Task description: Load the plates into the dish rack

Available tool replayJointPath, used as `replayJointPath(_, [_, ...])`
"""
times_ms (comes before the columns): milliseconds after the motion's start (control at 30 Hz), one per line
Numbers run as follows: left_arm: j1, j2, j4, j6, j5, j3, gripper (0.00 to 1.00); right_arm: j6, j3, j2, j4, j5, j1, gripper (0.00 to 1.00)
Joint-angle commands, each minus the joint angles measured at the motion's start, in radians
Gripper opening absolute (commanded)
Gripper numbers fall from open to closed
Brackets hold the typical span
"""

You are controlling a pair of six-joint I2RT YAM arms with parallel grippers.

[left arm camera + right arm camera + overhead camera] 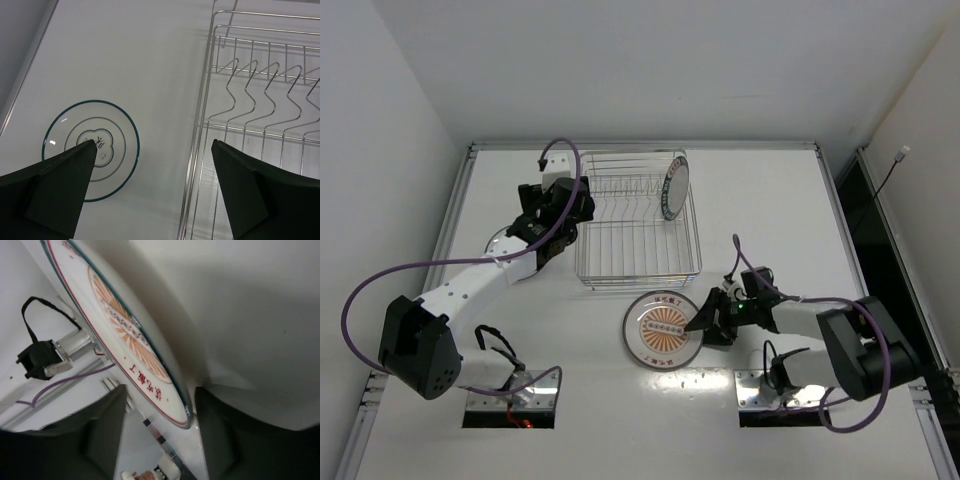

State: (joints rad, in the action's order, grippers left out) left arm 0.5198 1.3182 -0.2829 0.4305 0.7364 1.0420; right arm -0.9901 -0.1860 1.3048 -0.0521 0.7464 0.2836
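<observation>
The orange-patterned plate (658, 332) lies flat on the table in front of the dish rack (638, 262). My right gripper (703, 320) is at its right edge. In the right wrist view its jaws straddle the red-marked rim (165, 395): one finger lies against the underside, and a gap remains on the face side. The teal-rimmed plate (91, 150) lies flat left of the dish rack (260, 125), partly hidden under my left arm in the top view. My left gripper (154, 150) hovers wide open above the strip between them. A third plate (673, 188) stands upright in the rack's right end.
Metal rails (455, 210) edge the table on the left and right, with white walls close behind. Purple cables (380, 275) loop off both arms. The arm bases sit at the near edge beside two dark cut-outs (510, 412).
</observation>
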Motion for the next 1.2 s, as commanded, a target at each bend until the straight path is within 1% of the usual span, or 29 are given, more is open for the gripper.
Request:
replayJointPath(0, [-0.003, -0.031, 0.022, 0.004, 0.018, -0.005, 0.99, -0.048, 0.051, 0.059, -0.228, -0.044, -0.001, 0.49])
replayJointPath(33, [-0.003, -0.031, 0.022, 0.004, 0.018, -0.005, 0.99, -0.039, 0.051, 0.059, -0.218, -0.057, -0.001, 0.39])
replayJointPath(67, [-0.003, -0.031, 0.022, 0.004, 0.018, -0.005, 0.99, -0.030, 0.036, 0.059, -0.198, -0.068, -0.001, 0.34])
replayJointPath(133, [-0.003, -0.031, 0.022, 0.004, 0.018, -0.005, 0.99, -0.030, 0.036, 0.059, -0.167, -0.068, -0.001, 0.22])
replayJointPath(167, [-0.003, -0.031, 0.022, 0.004, 0.018, -0.005, 0.99, -0.015, 0.036, 0.050, -0.154, -0.068, -0.001, 0.12])
replayJointPath(200, [-0.003, -0.040, 0.022, 0.004, 0.018, -0.005, 0.99, -0.001, 0.019, 0.025, -0.091, -0.080, -0.001, 0.07])
replayJointPath(267, [-0.003, -0.040, 0.022, 0.004, 0.018, -0.005, 0.99, 0.025, -0.001, -0.004, -0.030, -0.081, -0.001, 0.01])
replayJointPath(400, [-0.003, -0.050, 0.022, 0.004, 0.027, -0.005, 0.99, 0.048, -0.012, -0.143, 0.122, -0.081, 0.011, 0.00])
replayJointPath(433, [-0.003, -0.050, 0.022, 0.004, 0.027, -0.005, 0.99, 0.066, -0.012, -0.244, 0.221, -0.081, 0.023, 0.00])
replayJointPath(500, [-0.003, -0.059, 0.022, 0.004, 0.037, -0.014, 0.99, 0.109, -0.046, -0.364, 0.357, -0.100, 0.023, 0.00])
replayJointPath(533, [-0.003, -0.059, 0.022, 0.004, 0.037, -0.014, 0.99, 0.123, -0.090, -0.421, 0.496, -0.126, 0.032, 0.00])
replayJointPath(567, [-0.003, -0.059, 0.022, 0.004, 0.037, -0.014, 0.99, 0.139, -0.117, -0.512, 0.565, -0.137, 0.032, 0.00])
replayJointPath(633, [-0.003, -0.068, 0.022, 0.004, 0.037, -0.014, 0.99, 0.191, -0.179, -0.568, 0.699, -0.137, 0.043, 0.00])
replayJointPath(667, [-0.003, -0.068, 0.022, 0.004, 0.046, -0.014, 0.99, 0.209, -0.276, -0.593, 0.850, -0.166, 0.043, 0.00])
replayJointPath(700, [-0.003, -0.068, 0.022, 0.004, 0.046, -0.014, 0.99, 0.225, -0.337, -0.616, 0.923, -0.245, 0.052, 0.00])
replayJointPath(733, [-0.003, -0.068, 0.022, 0.004, 0.046, -0.014, 0.99, 0.243, -0.402, -0.654, 0.986, -0.292, 0.052, 0.00])
replayJointPath(767, [-0.003, -0.068, 0.022, 0.004, 0.046, -0.014, 0.99, 0.255, -0.553, -0.654, 1.105, -0.342, 0.052, 0.00])
replayJointPath(800, [-0.003, -0.068, 0.022, 0.004, 0.057, -0.014, 0.99, 0.269, -0.635, -0.654, 1.155, -0.396, 0.052, 0.00])
replayJointPath(833, [-0.003, -0.068, 0.022, 0.004, 0.057, -0.014, 0.99, 0.293, -0.718, -0.636, 1.187, -0.495, 0.052, 0.00])
replayJointPath(867, [-0.003, -0.068, 0.022, 0.004, 0.057, -0.014, 0.99, 0.304, -0.882, -0.586, 1.210, -0.549, 0.052, 0.00])
replayJointPath(900, [-0.003, -0.068, 0.022, 0.004, 0.066, -0.014, 0.99, 0.317, -0.964, -0.550, 1.227, -0.655, 0.052, 0.00])
replayJointPath(933, [-0.003, -0.068, 0.022, 0.004, 0.066, -0.014, 0.99, 0.329, -1.039, -0.514, 1.227, -0.706, 0.052, 0.00])
replayJointPath(967, [-0.003, -0.068, 0.022, 0.004, 0.066, -0.014, 0.99, 0.353, -1.161, -0.475, 1.213, -0.757, 0.052, 0.00])
replayJointPath(1000, [-0.003, -0.068, 0.022, 0.004, 0.066, -0.014, 0.99, 0.366, -1.208, -0.402, 1.160, -0.835, 0.052, 0.00])
replayJointPath(1033, [-0.003, -0.068, 0.022, 0.004, 0.066, -0.014, 0.99, 0.379, -1.277, -0.362, 1.128, -0.866, 0.052, 0.00])
replayJointPath(1067, [-0.003, -0.068, 0.022, 0.004, 0.066, -0.014, 0.99, 0.405, -1.299, -0.319, 1.096, -0.895, 0.052, 0.00])
replayJointPath(1100, [-0.003, -0.068, 0.022, 0.004, 0.066, -0.014, 0.99, 0.421, -1.313, -0.276, 1.022, -0.941, 0.061, 0.00])
replayJointPath(1133, [-0.003, -0.059, 0.022, 0.004, 0.066, -0.014, 0.99, 0.433, -1.343, -0.183, 0.993, -0.972, 0.074, 0.00])
replayJointPath(1167, [-0.003, -0.059, 0.013, 0.004, 0.075, -0.014, 0.99, 0.442, -1.362, -0.135, 0.968, -1.033, 0.086, 0.00])
